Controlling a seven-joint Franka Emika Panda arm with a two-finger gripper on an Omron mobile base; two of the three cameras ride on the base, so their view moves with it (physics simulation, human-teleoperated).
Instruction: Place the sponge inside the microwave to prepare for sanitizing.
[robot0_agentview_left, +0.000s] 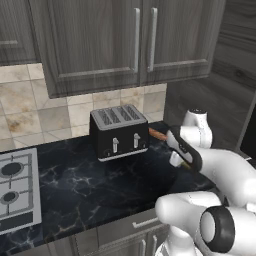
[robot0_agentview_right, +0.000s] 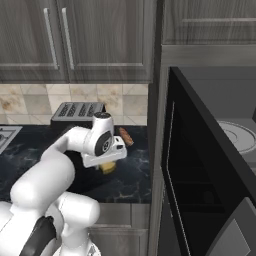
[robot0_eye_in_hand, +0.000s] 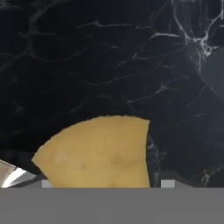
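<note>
Glossy white Franka Panda arm (robot0_agentview_right: 45, 185) of rounded, bulbous link shells, dark grey-black rings at the joints, round black cap on the near elbow, black strip along the white wrist link, pale grey hand block

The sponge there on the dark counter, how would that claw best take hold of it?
Probably from straight above, one finger on each of two opposite side edges. The sponge lies flat on the black counter, a low soft block with its broad yellow face up, so only the sides offer grip. The claw hangs right over it.
</note>
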